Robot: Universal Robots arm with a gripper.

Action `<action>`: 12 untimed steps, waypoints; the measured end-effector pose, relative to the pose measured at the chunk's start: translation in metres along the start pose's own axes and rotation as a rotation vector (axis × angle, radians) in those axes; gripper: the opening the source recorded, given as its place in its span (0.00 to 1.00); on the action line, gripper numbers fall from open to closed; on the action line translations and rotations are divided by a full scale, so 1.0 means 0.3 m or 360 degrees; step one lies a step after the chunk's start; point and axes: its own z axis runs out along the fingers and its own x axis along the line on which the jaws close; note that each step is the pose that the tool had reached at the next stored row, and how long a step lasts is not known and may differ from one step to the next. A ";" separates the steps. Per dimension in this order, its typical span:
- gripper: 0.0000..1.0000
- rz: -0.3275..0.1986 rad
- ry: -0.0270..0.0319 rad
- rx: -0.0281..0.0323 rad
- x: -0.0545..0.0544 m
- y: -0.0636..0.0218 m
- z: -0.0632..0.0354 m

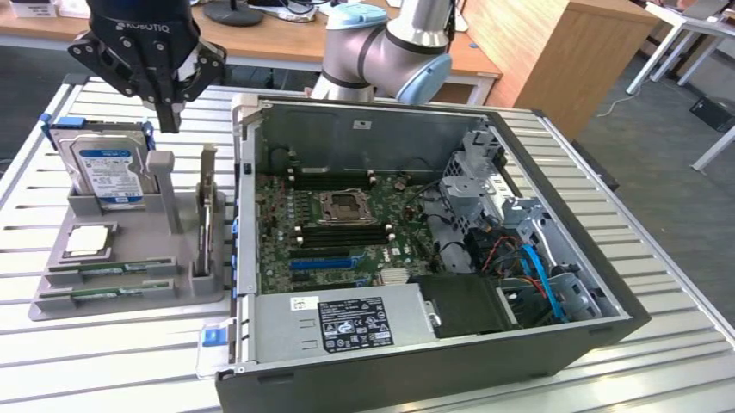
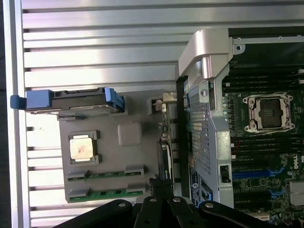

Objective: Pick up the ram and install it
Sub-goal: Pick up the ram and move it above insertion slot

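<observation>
- You had the gripper [image 1: 170, 120] poised high over the right side of the grey parts tray [image 1: 172, 288], near the upright expansion card. Its fingers were pressed together and it carried nothing.
- The ram [image 1: 109, 269] stood on its long edge in its holder at the near end of that tray, beside the loose processor chip [image 1: 89, 241]. Its twin stick [image 1: 103, 293] lay just beside it, and both were well apart from the gripper.
- In the wrist view the ram [image 2: 107, 174] and its twin stick [image 2: 107, 192] sat close to the closed gripper [image 2: 160, 183], with the hard drive [image 2: 71, 100] farther off.
- The open computer case [image 1: 574, 335] waited on the exterior view's right, with the dark memory slots [image 1: 344, 234] flanking the bare processor socket [image 1: 342, 206].
- Your first risk, by my judgement, was the closed fingers: brought down like that, they would have pressed on the board rather than straddled it.
- The upright expansion card [image 1: 206, 215] stood near the sticks, and a wide approach could have clipped it.
- Because the two sticks lay so close, a slightly offset grasp might have caught both or tipped one in its holder.
- A thin board gripped off-centre could have tilted, then jammed against the slot instead of seating in it.
</observation>
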 end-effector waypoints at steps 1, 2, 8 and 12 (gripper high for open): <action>0.11 0.0000 0.00000 -0.00001 0.000 0.000 0.000; 0.11 0.0000 -0.00001 0.00000 0.000 0.000 0.000; 0.11 0.0000 -0.00001 -0.00001 0.000 0.000 0.000; 0.11 -0.0010 0.00003 -0.00004 0.000 0.000 0.000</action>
